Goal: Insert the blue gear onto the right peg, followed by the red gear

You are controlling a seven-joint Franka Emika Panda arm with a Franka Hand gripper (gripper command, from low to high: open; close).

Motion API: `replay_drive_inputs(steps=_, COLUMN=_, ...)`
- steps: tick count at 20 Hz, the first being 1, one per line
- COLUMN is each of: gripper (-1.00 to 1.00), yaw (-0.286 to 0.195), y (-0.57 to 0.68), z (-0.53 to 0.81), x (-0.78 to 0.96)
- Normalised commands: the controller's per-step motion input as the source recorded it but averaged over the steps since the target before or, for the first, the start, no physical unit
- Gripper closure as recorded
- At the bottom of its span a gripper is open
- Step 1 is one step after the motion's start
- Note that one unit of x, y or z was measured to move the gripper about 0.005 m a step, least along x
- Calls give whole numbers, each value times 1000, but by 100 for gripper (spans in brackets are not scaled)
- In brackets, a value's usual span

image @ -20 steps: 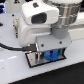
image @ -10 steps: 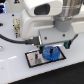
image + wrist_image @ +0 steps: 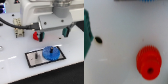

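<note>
The blue gear [image 3: 50,53] lies flat on the right part of the black base plate [image 3: 33,61], apart from my gripper. The plate's left peg [image 3: 36,56] is bare. My gripper [image 3: 53,34] hangs above and behind the plate, open and empty, with teal fingers [image 3: 42,36] spread wide. The red gear [image 3: 36,36] lies on the white table just outside one finger, on the exterior view's left. In the wrist view the red gear [image 3: 148,60] sits flat on the table, away from the one teal finger [image 3: 86,30] that shows. A sliver of the blue gear [image 3: 146,1] shows at the picture's edge.
A small metal fixture [image 3: 18,31] stands at the back on the exterior view's left, with a black cable [image 3: 15,22] arcing over it. A small dark mark [image 3: 98,39] is on the table near the finger.
My gripper has let go of the blue gear, which stays on the plate's right side. It has risen and moved back toward the red gear.
</note>
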Motion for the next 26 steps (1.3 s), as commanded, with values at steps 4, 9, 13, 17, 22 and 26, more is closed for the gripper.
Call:
replay_drive_inputs(steps=4, gripper=-100, yaw=0, y=78, z=22, x=-685)
replay_drive_inputs(steps=9, gripper=-100, yaw=0, y=-129, z=-167, x=-592)
replay_drive_inputs(steps=13, gripper=-100, yaw=0, y=-110, z=-226, x=-394)
replay_drive_inputs(steps=17, gripper=-100, yaw=0, y=15, z=-153, x=-496)
replay_drive_inputs(steps=22, gripper=-100, yaw=0, y=-32, z=-115, x=-190)
replay_drive_inputs(steps=26, gripper=-100, yaw=0, y=-222, z=0, x=208)
